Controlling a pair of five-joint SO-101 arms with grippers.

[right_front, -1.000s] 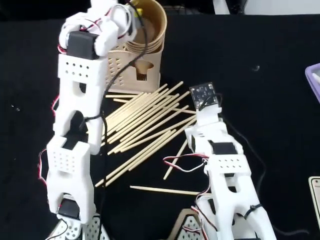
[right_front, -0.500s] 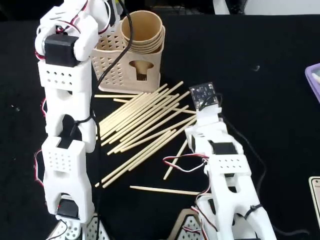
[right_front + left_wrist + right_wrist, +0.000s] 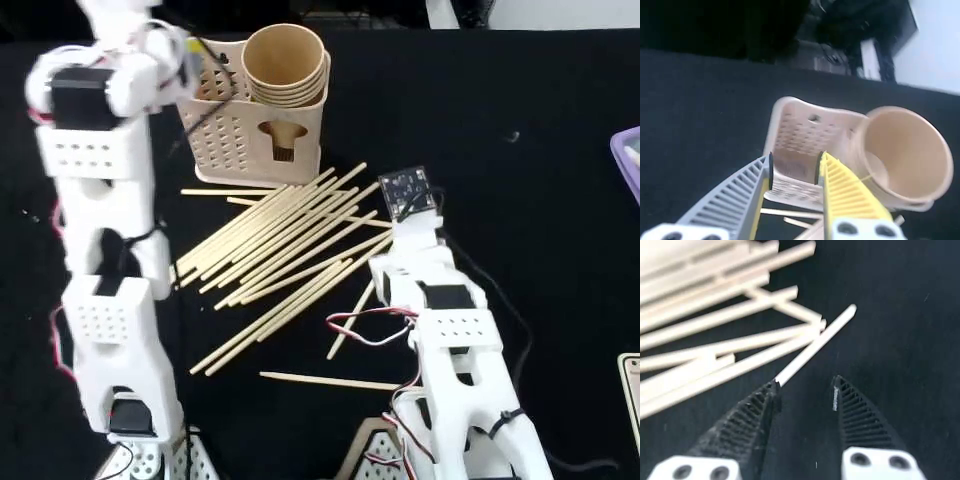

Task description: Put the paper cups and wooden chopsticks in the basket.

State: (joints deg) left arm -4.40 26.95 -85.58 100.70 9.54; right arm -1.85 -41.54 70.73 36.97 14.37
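A stack of paper cups (image 3: 285,65) stands upright in one end of the cream perforated basket (image 3: 230,135) at the back of the black table. Many wooden chopsticks (image 3: 290,240) lie fanned out in front of the basket. My left gripper (image 3: 795,167) hangs open and empty in the air just outside the basket (image 3: 800,145), beside the cups (image 3: 902,155). My right gripper (image 3: 804,392) is open low over the table, at the tip of one chopstick (image 3: 815,345) on the edge of the pile (image 3: 700,315). That chopstick's end touches one finger.
A purple container (image 3: 628,155) sits at the right edge of the table. Single chopsticks (image 3: 330,380) lie near the right arm (image 3: 450,330). The tall left arm (image 3: 100,200) stands at the left of the pile.
My left arm has swung left, away from above the basket, leaving the cup stack standing in it. The right arm has not moved.
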